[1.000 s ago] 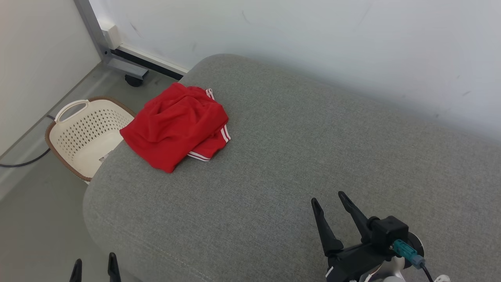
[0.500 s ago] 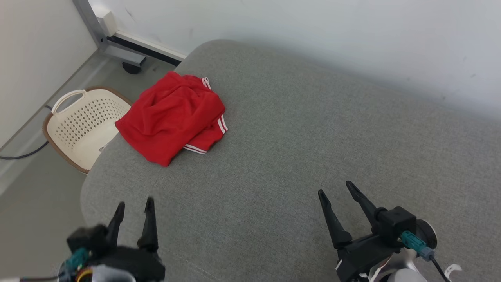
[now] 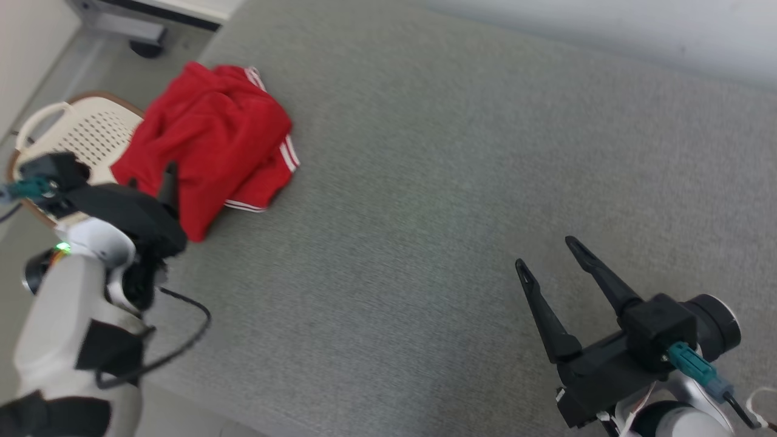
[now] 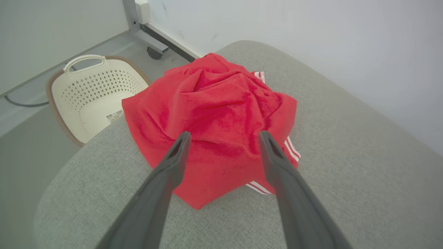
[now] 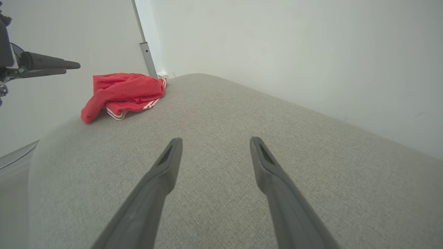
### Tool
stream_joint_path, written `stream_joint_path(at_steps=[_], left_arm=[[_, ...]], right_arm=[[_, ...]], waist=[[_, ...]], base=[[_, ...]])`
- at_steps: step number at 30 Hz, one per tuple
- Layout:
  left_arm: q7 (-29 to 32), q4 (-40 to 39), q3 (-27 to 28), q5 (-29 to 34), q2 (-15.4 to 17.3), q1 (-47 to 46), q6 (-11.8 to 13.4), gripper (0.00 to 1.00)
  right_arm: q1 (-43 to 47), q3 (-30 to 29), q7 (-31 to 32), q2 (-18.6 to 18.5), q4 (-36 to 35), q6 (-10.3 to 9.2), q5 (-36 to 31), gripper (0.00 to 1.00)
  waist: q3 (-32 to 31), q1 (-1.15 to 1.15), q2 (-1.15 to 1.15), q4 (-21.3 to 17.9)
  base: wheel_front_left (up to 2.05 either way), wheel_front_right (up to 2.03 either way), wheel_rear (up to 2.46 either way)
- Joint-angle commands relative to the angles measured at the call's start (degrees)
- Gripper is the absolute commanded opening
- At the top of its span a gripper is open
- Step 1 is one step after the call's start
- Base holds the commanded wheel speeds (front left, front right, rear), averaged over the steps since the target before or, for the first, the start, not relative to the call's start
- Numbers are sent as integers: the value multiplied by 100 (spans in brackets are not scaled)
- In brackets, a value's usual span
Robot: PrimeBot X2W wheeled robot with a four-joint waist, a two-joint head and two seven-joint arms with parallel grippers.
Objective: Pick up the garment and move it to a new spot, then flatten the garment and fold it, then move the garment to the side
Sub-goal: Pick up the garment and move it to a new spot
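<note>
1. Garment (image 3: 206, 142): red cloth, crumpled into a loose mound with deep folds across its top. A hem trimmed with paired white stripes shows along its right and near sides. It lies at the far left corner of the grey cushion (image 3: 461, 182), and its left side reaches the cushion's left edge.
2. Left gripper (image 4: 224, 135): jaws spread wide, nothing between them. Seen from the left wrist, the two dark fingers frame the near half of the mound. The right wrist view shows them raised above the cloth and clear of it.
3. Right gripper (image 3: 545, 252): jaws likewise spread and empty. It hangs over the near right part of the cushion, well apart from the garment, with bare grey weave beneath its fingers.
4. Basket (image 3: 73, 121): cream plastic with a perforated wall, brown rim and loop handle. It stands on the floor just beside the cushion's left edge, below the garment.
5. Wall (image 5: 294, 52): pale and plain, running behind the cushion's far edge.
</note>
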Motion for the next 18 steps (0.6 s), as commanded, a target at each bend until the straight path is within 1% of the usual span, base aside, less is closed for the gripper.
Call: stream_joint_path(at_steps=[1,3,4,7,12,16,17,18], left_arm=[[103,181,73,-37,82,-223,143,100],[212,334,116,-76,170,-510,206,100],[428,567,195,-168,255,-689,308,100],[732,853,310,-338,253,-896,401,100],[820,1096,299,-374,263,-1027,401,100],[729,1249,242,-379,295,-1018,270,100],[691,1271,237,-388,308,-1025,237,55],[641,1297,237,-403,317,-1020,203,29]], right_arm=[[112,-60,88,-40,-191,-11,-66,100],[201,-149,187,-98,-419,-11,-107,100],[279,-234,264,-107,-612,-11,-128,100],[375,-311,301,-101,-800,-11,-146,100],[379,-326,281,-49,-878,-11,-132,100],[256,-256,203,9,-792,-11,-69,100],[224,-238,188,26,-770,-11,-65,100],[195,-210,168,48,-728,-11,-52,100]], waist=[[793,-1,-1,-623],[955,-1,-1,-703],[1103,-1,-1,-764],[1223,-1,-1,-819],[1294,-1,-1,-868],[1250,-1,-1,-934],[1231,-1,-1,-949],[1197,-1,-1,-964]], base=[[0,0,0],[0,0,0],[0,0,0],[0,0,0],[0,0,0],[0,0,0],[0,0,0],[0,0,0]])
